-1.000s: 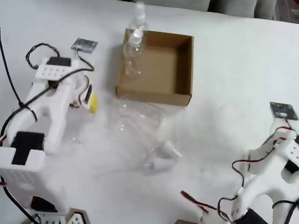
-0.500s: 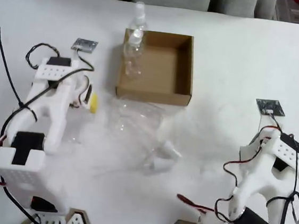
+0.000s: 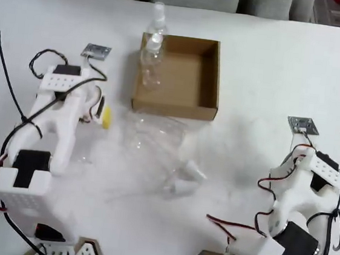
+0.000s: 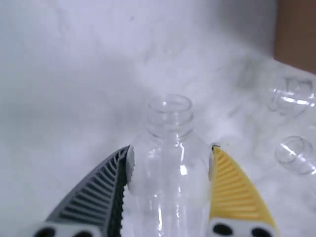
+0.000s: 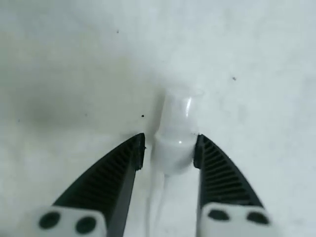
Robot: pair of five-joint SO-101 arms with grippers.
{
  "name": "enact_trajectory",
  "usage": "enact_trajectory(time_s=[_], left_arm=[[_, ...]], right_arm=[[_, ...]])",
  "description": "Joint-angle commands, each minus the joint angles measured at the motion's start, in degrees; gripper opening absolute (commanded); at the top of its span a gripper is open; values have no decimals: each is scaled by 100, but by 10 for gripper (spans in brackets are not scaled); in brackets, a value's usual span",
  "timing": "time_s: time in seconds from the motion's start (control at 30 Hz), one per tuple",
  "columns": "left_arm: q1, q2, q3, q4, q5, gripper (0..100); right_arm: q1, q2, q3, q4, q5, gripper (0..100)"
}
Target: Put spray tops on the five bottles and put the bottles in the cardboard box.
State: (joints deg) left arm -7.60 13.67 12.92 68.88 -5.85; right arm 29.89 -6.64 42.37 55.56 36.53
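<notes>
Bottles are the focus: two capped bottles (image 3: pixel 152 55) stand at the left wall of the cardboard box (image 3: pixel 187 77), both inside it, one behind the other. Several loose bottles (image 3: pixel 154 132), clear and uncapped, lie on the white table (image 3: pixel 274 65) just in front of the box. A few loose spray tops (image 3: pixel 183 176) lie a little farther forward.

The left gripper (image 4: pixel 170 153), near the box's front left corner, is clamped on an uncapped bottle (image 4: pixel 170 118). Its grey and yellow fingers press the bottle's sides below the open neck.

The right gripper (image 5: pixel 169 143), well apart from the box toward its front right, is narrowed around a white spray top (image 5: pixel 175 123). Its black fingers sit against the collar, and a thin tube trails from it.
</notes>
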Motion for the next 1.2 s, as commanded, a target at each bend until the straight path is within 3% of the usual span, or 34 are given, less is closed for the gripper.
enact_trajectory(time_s=[0.0, 0.13, 0.33, 0.6, 0.77, 0.93, 1.17], left_arm=[[-75, -365, -35, -70, 35, 20], [-75, -365, -35, -79, 35, 20], [-92, -488, -158, 44, 70, 20], [-127, -2105, -299, 791, 79, 20], [145, -2914, -299, 1073, 88, 20], [725, -3495, -299, 1073, 88, 20], [1473, -4919, 510, 870, 88, 20]], right_arm=[[-66, 4, -255, -31, 0, 17], [40, -48, -633, 207, 0, 17], [277, -505, -1969, 2026, 0, 16], [312, -1754, -1952, 3240, 0, 16], [268, -2791, -791, 2897, 0, 18], [251, -3785, -818, 2167, -53, 18], [-620, -4347, -976, 989, -44, 17]])
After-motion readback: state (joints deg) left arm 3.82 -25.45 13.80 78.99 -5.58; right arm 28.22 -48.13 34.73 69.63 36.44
